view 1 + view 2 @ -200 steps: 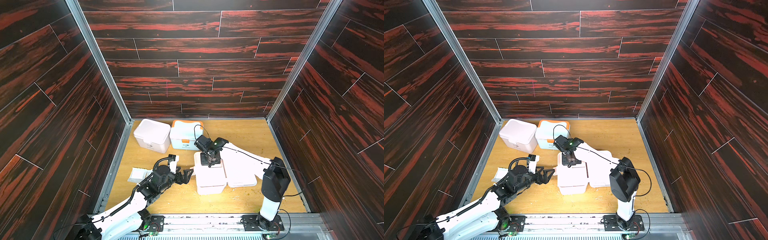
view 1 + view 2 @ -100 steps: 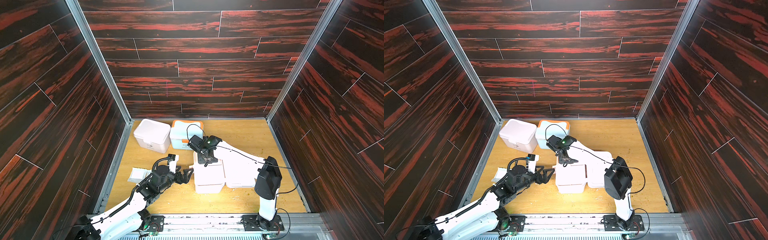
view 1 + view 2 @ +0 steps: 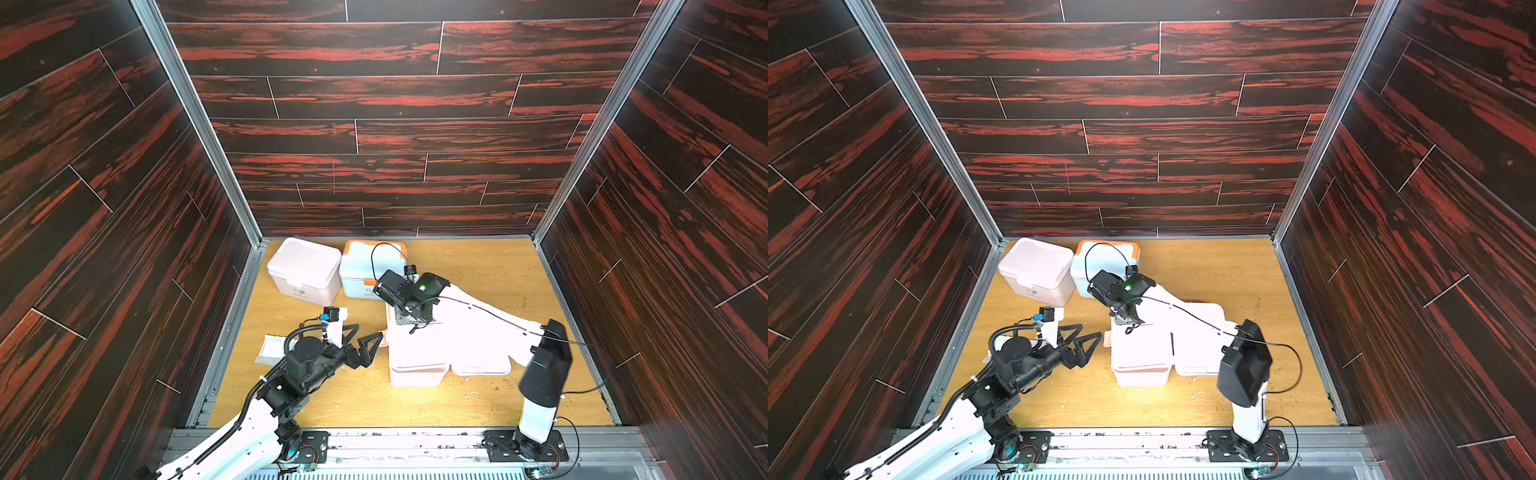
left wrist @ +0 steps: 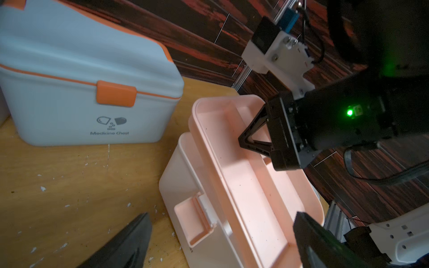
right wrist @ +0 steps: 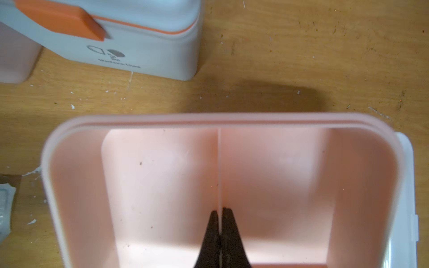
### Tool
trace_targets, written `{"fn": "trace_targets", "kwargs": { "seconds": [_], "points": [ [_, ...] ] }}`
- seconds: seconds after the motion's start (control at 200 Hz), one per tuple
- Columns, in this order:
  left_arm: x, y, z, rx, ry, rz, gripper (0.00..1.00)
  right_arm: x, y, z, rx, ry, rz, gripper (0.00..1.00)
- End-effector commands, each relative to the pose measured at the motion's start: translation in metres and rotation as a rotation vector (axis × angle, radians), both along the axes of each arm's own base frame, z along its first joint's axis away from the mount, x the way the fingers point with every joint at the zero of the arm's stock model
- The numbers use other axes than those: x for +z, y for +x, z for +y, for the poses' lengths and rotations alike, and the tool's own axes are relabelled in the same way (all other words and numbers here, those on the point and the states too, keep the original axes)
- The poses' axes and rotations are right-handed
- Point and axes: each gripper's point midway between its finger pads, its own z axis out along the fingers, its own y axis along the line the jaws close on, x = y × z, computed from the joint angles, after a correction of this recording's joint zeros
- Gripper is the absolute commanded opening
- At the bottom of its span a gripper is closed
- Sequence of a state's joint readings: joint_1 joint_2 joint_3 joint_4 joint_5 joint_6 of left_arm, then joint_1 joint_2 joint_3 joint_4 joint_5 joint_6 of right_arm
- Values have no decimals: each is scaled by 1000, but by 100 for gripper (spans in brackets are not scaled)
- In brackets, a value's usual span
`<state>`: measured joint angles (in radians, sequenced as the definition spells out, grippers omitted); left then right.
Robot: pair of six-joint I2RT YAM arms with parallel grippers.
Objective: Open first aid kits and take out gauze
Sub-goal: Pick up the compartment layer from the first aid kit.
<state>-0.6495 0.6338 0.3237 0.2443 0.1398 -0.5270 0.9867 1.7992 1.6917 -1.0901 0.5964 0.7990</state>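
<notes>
Reaching down into the open pale-pink plastic first aid kit (image 3: pixel 415 361), the right pincer (image 5: pixel 219 211) shows its black fingers pressed together at the box's thin centre divider (image 5: pixel 219 167); whether they pinch that wall is unclear. The kit's lid (image 3: pixel 482 366) lies flat beside it on the wooden tabletop (image 3: pixel 478 266). The left pincer (image 3: pixel 370 330) hangs spread wide, holding nothing, just beside the kit. A flat white gauze packet (image 3: pixel 272 348) lies near the left arm. Against the back wall stand a closed pinkish-white kit (image 3: pixel 303 270) and a closed blue-white kit (image 3: pixel 357 268) with an orange latch.
</notes>
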Motion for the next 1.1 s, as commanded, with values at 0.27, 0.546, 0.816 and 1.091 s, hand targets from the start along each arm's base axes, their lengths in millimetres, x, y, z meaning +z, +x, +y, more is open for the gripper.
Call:
{"fn": "trace_targets", "kwargs": {
  "seconds": [0.27, 0.546, 0.816, 1.091],
  "points": [
    [42, -14, 2, -30, -105, -29, 100, 118, -28, -40, 176, 381, -398, 0],
    [83, -31, -13, -151, -209, 24, 100, 159, -64, -109, 198, 502, -647, 0],
    [112, -36, -14, -162, -279, -16, 100, 185, -101, -175, 166, 690, -909, 0],
    [111, -18, -32, -172, -241, -14, 100, 193, -103, -199, 106, 680, -1028, 0]
  ]
}}
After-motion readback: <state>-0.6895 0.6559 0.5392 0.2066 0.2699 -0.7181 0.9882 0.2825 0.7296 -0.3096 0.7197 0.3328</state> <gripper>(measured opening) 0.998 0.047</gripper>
